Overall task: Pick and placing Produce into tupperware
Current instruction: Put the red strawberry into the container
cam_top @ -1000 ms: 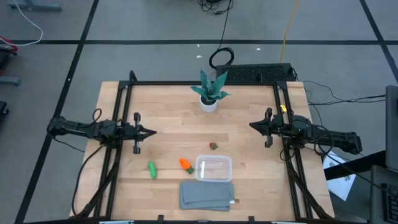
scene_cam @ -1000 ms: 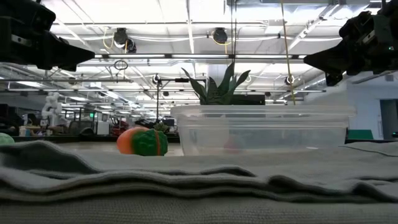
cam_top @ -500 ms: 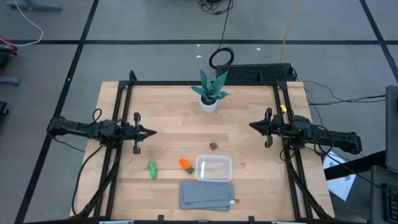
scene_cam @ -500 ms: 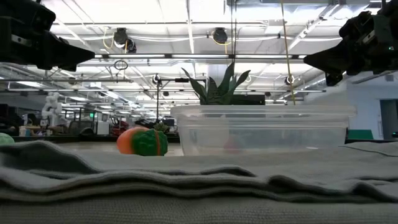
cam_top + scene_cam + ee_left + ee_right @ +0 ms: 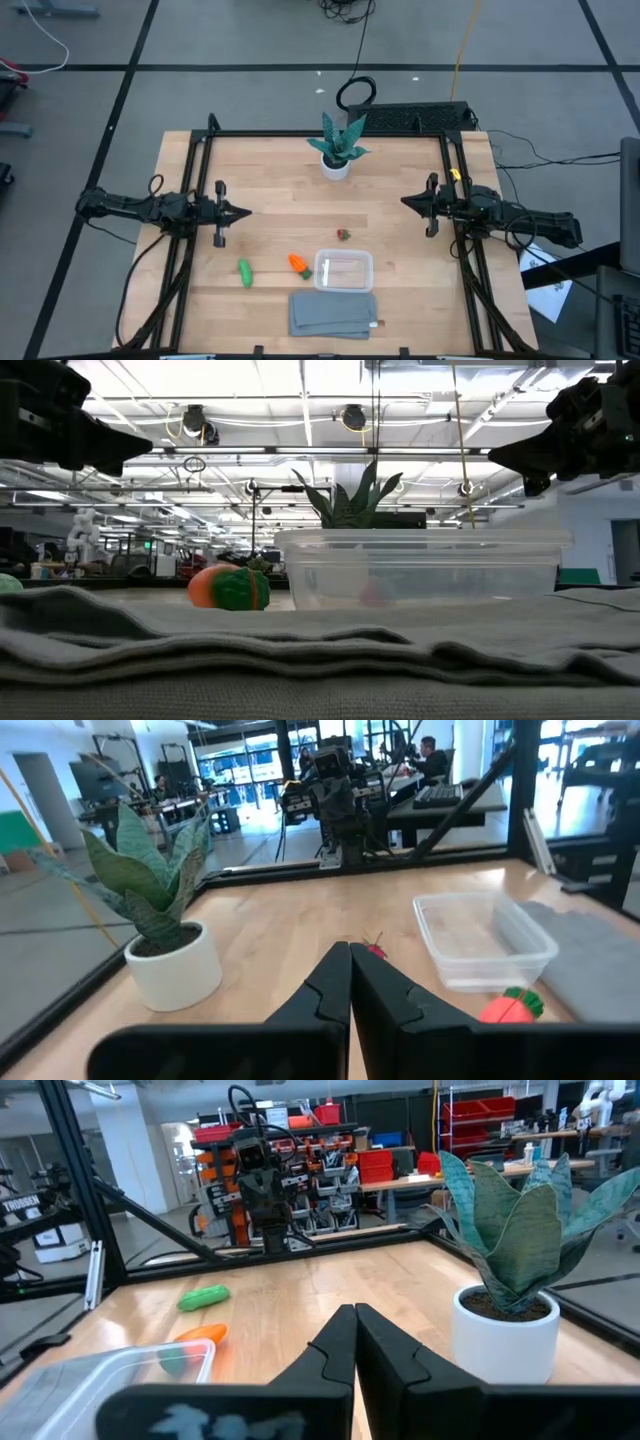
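We see the left pincer [image 5: 240,212] pressed together at the wooden bench's [image 5: 270,180] left side. Ahead of it and nearer the front lie the green elongated toy [image 5: 245,272], the orange carrot-like toy [image 5: 298,264], the small reddish berry [image 5: 344,235] and the clear rectangular plastic tupperware [image 5: 344,270]. Beyond them, the right pincer [image 5: 407,202] is likewise pressed together.

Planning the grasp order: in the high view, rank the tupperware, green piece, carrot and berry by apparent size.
1. tupperware, clearly largest.
2. green piece and carrot, too alike to separate.
3. berry, smallest.
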Controlling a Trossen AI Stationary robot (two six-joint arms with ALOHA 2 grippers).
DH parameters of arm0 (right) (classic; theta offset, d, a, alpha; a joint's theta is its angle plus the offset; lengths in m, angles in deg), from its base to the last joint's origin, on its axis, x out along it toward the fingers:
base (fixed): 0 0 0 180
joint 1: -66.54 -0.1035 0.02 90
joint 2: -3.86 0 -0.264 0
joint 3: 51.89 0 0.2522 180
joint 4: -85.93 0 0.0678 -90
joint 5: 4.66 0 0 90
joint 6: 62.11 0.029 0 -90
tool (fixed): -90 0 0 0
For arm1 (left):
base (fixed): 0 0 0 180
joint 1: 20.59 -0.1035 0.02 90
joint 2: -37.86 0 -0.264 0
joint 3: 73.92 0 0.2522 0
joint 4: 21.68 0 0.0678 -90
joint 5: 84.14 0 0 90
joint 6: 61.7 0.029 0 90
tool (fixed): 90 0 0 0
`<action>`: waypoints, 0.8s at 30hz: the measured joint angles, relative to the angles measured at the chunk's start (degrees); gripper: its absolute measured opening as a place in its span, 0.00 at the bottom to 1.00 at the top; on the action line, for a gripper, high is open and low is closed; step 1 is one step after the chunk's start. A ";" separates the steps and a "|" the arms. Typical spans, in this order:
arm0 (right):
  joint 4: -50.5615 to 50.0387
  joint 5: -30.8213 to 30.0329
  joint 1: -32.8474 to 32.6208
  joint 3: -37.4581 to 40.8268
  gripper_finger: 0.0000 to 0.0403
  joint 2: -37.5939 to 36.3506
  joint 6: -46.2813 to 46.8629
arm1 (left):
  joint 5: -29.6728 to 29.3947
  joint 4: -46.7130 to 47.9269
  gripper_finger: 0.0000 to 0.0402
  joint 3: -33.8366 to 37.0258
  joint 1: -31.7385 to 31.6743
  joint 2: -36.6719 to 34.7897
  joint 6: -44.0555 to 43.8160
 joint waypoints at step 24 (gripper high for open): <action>0.17 0.00 0.00 -0.01 0.00 0.00 0.04 | 0.01 -3.07 0.02 0.00 0.11 -0.02 -3.94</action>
